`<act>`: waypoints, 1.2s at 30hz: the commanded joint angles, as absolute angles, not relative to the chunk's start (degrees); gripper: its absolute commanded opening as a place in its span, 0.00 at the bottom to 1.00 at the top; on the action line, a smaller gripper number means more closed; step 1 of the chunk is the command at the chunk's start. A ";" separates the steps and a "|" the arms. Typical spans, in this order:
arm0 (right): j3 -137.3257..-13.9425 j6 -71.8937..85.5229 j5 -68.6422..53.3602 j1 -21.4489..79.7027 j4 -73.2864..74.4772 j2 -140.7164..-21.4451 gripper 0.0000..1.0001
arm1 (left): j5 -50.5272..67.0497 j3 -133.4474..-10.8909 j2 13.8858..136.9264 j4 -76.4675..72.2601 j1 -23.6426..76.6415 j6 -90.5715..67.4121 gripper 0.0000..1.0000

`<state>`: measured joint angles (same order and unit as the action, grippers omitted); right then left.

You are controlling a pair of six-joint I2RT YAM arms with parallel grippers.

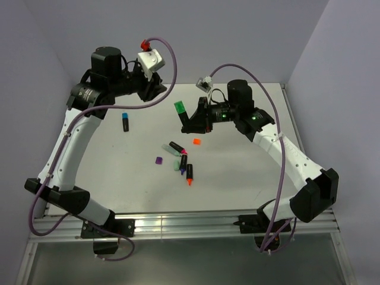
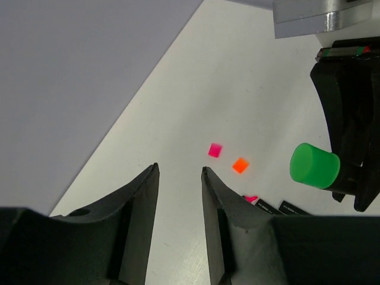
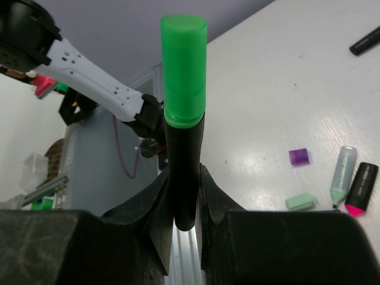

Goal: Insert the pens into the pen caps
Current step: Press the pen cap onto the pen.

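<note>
— Any lettering legible?
— None I can read; the loose pens (image 1: 176, 146) mid-table show too small.
— Grippers?
— My right gripper (image 3: 184, 178) clamps the green pen (image 3: 184, 148), with its green cap (image 3: 184, 65) on, above the table (image 1: 249, 178). My left gripper (image 2: 180, 178) is narrowly parted and holds nothing; its fingers (image 2: 231, 202) cut off those pens.

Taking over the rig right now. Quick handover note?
Left gripper: open, empty.
Right gripper: shut on green pen, green cap on it.
Blue-capped pen lies on the table, left side.
Done: those two, it seems.
Left: orange-tipped pen, pink-tipped pen and any other bare ones; orange cap, purple cap, pink cap loose.
</note>
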<state>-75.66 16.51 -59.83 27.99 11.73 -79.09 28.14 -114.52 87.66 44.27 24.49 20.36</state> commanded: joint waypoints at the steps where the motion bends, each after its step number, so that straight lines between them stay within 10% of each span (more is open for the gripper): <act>1: -78.57 6.96 -53.54 29.18 18.10 -76.64 0.00 | 31.27 -110.94 83.51 43.43 25.05 23.38 0.41; 11: -80.15 -1.15 -56.32 29.71 23.12 -75.67 0.00 | 70.37 -98.72 81.74 15.52 9.06 -20.54 0.43; 16: -80.68 -0.09 -58.18 29.71 23.03 -75.50 0.00 | 73.74 -79.48 79.36 -38.99 8.70 -65.59 0.46; 36: -82.97 8.44 -59.06 31.29 19.69 -77.52 0.00 | 61.00 -70.58 74.62 -32.52 16.70 -62.49 0.38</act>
